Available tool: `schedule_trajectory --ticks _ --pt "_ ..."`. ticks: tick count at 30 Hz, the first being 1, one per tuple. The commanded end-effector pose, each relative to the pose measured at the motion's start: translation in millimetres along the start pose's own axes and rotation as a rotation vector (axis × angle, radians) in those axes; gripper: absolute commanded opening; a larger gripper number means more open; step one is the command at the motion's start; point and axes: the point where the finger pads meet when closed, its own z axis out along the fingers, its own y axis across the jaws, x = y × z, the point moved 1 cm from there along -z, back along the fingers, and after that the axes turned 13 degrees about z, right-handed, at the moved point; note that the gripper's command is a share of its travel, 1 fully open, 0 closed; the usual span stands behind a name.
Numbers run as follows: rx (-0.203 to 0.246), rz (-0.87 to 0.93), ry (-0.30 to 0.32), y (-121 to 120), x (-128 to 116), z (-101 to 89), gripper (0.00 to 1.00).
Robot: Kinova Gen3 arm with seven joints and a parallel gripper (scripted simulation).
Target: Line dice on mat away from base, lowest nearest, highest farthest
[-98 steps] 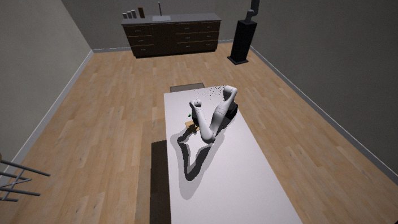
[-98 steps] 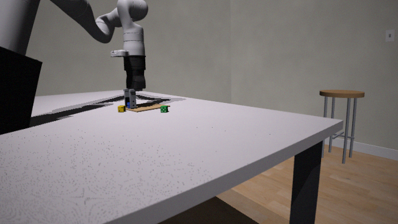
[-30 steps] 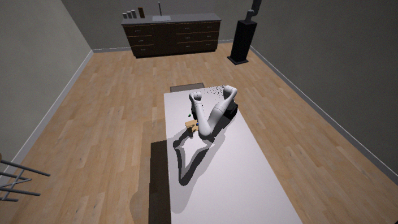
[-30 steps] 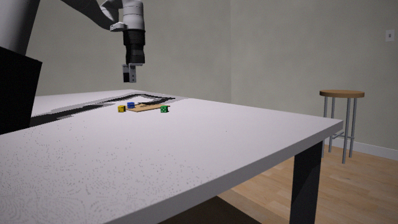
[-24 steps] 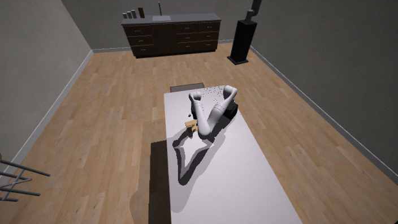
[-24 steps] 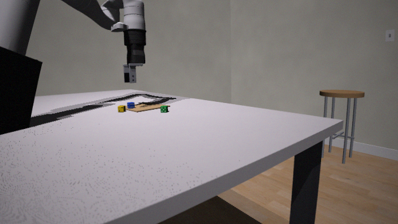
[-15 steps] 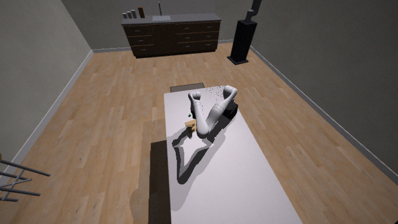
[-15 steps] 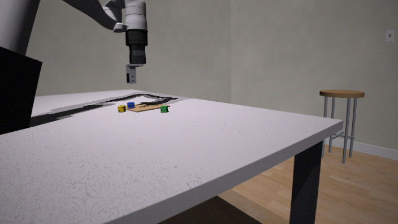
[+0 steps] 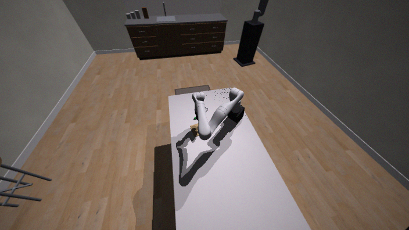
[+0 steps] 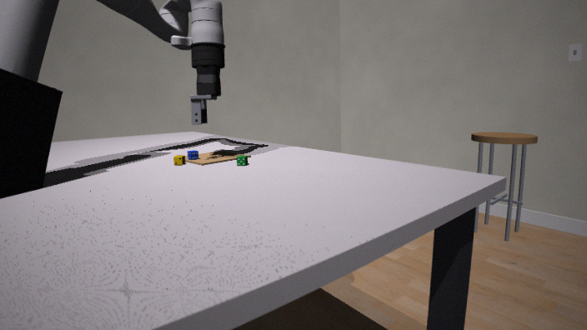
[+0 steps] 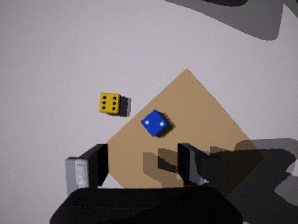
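Observation:
A tan mat (image 11: 180, 139) lies flat on the white table; it also shows in the exterior view (image 10: 213, 157). A blue die (image 11: 154, 123) sits on the mat near its edge, also seen as the blue die (image 10: 193, 154) at the mat's left end. A yellow die (image 11: 111, 103) stands on the table just off the mat, also visible in the exterior view (image 10: 178, 160). A green die (image 10: 242, 160) stands on the table at the mat's right corner, out of the wrist view. My gripper (image 10: 198, 112) hangs open and empty well above the mat; its fingers frame the mat's near part.
The arm's dark base block (image 10: 23, 132) stands at the table's left. The arm's shadow (image 10: 142, 155) falls across the table behind the mat. A wooden stool (image 10: 502, 179) stands on the floor beyond the table's right edge.

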Motion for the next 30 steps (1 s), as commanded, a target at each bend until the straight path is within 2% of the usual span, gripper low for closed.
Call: schedule_trajectory --ticks 1,8,10,25,27,30 --pt "0.0 0.089 -0.004 -4 -9 -0.4 1.0" --pt "0.001 0.367 -0.004 -7 -24 1.7 1.0" --pt "0.001 0.367 -0.004 -7 -24 1.7 1.0" --pt "-0.002 0.971 -0.003 -18 -62 5.6 1.0" --pt "-0.002 0.971 -0.003 -18 -62 5.6 1.0" --pt "-0.003 1.081 -0.002 -21 -69 6.3 1.0"
